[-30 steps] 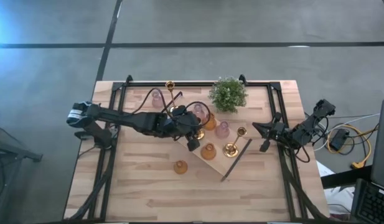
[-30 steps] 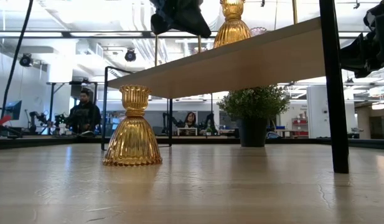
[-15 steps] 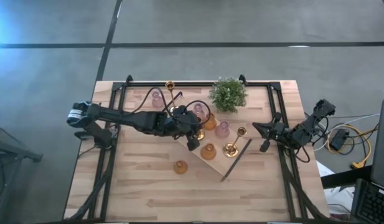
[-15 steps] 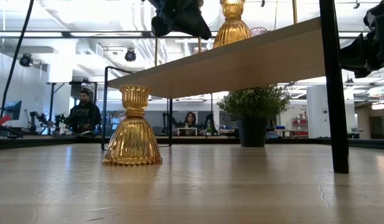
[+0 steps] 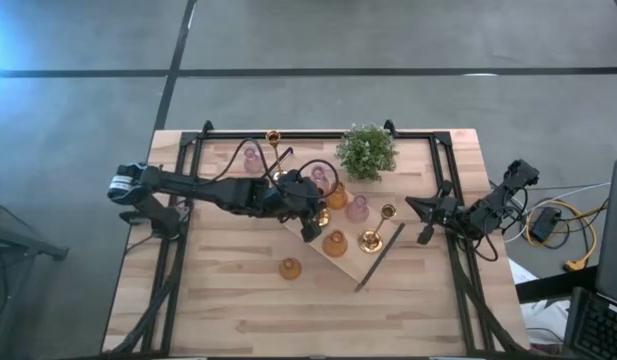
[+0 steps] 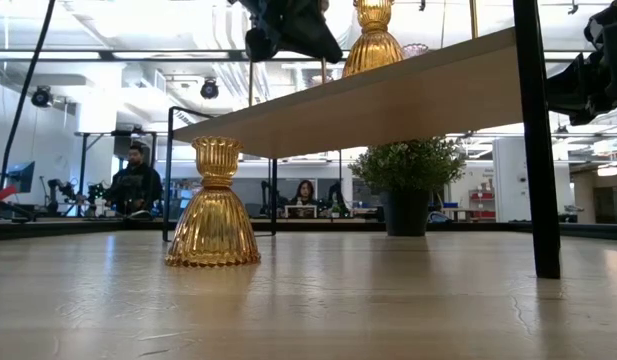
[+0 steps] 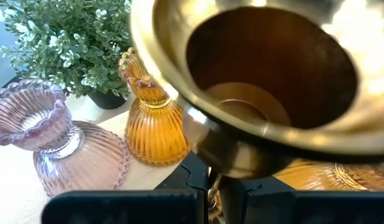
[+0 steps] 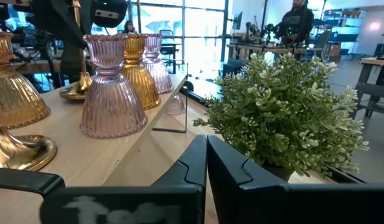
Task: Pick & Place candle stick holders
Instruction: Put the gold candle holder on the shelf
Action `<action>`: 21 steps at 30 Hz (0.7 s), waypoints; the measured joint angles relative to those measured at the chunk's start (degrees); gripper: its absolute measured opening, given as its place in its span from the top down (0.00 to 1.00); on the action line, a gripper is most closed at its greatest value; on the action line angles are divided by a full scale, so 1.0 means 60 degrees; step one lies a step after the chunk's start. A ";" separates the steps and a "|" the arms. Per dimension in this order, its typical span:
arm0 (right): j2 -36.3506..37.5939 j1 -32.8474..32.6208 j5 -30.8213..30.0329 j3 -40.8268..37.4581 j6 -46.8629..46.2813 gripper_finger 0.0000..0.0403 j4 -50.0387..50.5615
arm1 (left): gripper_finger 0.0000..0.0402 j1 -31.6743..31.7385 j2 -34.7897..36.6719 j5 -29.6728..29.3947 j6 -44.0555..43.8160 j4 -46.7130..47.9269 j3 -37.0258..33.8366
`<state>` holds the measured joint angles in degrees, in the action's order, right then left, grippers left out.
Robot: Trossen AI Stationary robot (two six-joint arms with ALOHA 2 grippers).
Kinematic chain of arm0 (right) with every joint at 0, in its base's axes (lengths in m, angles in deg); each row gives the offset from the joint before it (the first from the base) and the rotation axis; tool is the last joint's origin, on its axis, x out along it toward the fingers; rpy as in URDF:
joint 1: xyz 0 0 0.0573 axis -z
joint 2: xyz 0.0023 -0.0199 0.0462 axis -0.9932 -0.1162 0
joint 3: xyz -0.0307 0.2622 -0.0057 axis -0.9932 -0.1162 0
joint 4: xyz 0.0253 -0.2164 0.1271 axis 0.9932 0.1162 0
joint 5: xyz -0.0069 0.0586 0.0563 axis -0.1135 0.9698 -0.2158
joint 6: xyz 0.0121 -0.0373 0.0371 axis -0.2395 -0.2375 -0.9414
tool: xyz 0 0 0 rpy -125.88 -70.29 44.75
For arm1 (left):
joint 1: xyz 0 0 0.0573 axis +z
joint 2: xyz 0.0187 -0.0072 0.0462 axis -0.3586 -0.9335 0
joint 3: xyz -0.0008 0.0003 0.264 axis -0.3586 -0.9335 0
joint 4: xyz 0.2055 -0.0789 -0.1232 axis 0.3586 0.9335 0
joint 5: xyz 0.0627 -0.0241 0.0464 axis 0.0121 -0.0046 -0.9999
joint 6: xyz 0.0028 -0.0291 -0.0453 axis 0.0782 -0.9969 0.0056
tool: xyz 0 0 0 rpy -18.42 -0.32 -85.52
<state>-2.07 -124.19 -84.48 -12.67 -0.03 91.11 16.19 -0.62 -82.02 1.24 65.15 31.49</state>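
Pale wood planks form the table (image 5: pixel 218 300), which stands on a grey concrete floor; in the low view a workshop with seated people (image 6: pixel 134 182) lies beyond it. At the left, the left arm reaches in toward the middle, and the left gripper (image 5: pixel 306 208) hangs over the left end of a long wooden tray (image 5: pixel 373 262) lying at a slant. Its fingers are pinched nearly together on a gold brass holder (image 7: pixel 254 87), whose wide cup fills the left wrist view. Near it on the tray stand a pink glass holder (image 7: pixel 61 146) and an amber glass holder (image 7: pixel 151 118). A lone amber holder (image 5: pixel 290 268) sits on the bare table, on the near side of the tray. Another pink holder (image 5: pixel 251 157) and a tall-stemmed gold holder (image 5: pixel 273 138) stand at the far edge. A green potted plant (image 5: pixel 366 151) stands far centre. To the right, the right gripper (image 5: pixel 426 215) waits at the table's right side, its fingers fully closed on nothing.
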 joint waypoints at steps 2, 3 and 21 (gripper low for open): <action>-0.0001 0.0000 0.0000 0.0000 -0.0021 0.98 -0.0002 | 0.96 0.0004 0.0000 -0.0004 0.0001 0.0002 -0.0005; 0.0001 0.0000 0.0003 0.0002 -0.0020 0.98 -0.0002 | 0.96 0.0007 0.0000 -0.0006 0.0004 -0.0021 -0.0025; 0.0001 0.0004 0.0000 0.0000 -0.0022 0.98 -0.0002 | 0.83 0.0107 -0.0013 0.0122 0.0213 -0.0424 -0.0489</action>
<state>-2.06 -124.17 -84.48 -12.67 -0.17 91.11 16.84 -0.70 -81.29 2.52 62.61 28.56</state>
